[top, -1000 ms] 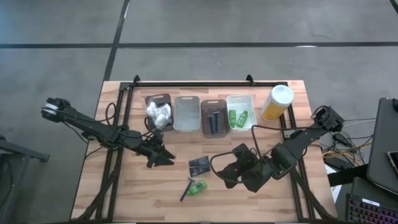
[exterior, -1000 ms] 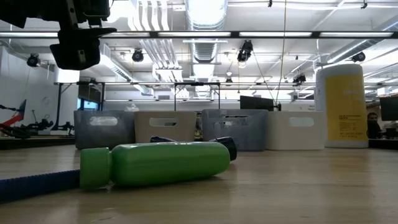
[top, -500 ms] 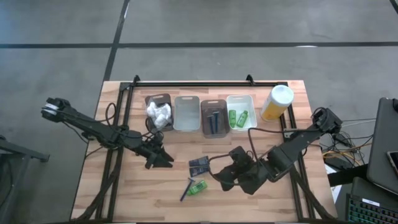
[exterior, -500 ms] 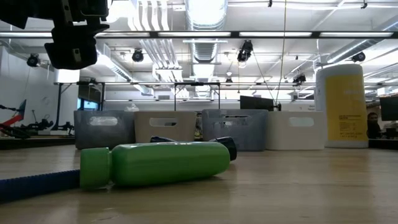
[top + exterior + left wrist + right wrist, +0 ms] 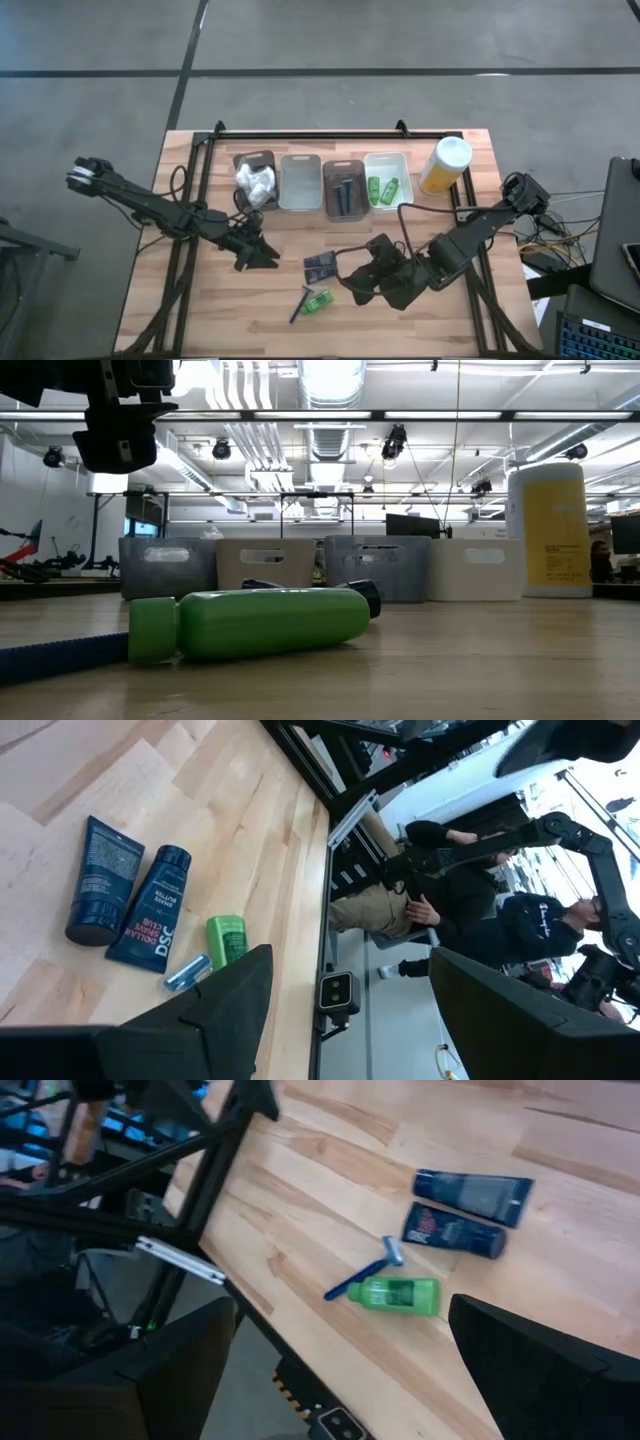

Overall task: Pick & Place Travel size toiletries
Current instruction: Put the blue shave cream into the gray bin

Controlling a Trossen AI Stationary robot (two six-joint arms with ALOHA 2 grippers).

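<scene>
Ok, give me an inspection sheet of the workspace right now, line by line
Surface: wooden table, black frame rail along the far edge.
Job's things: two dark tubes, a green bottle and a blue razor lie loose; white bundles, razors and green bottles sit in bins.
Clutter: yellow canister beside the bins.
Grippers: left gripper open, left of the tubes; right gripper open, right of the green bottle.
Cables: wires off the table's right.
Surroundings: people seated beyond the table edge.

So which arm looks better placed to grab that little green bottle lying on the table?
Probably the right. Its gripper, open, hovers close beside the small green bottle, while the left gripper sits farther off across the wooden table.
</scene>
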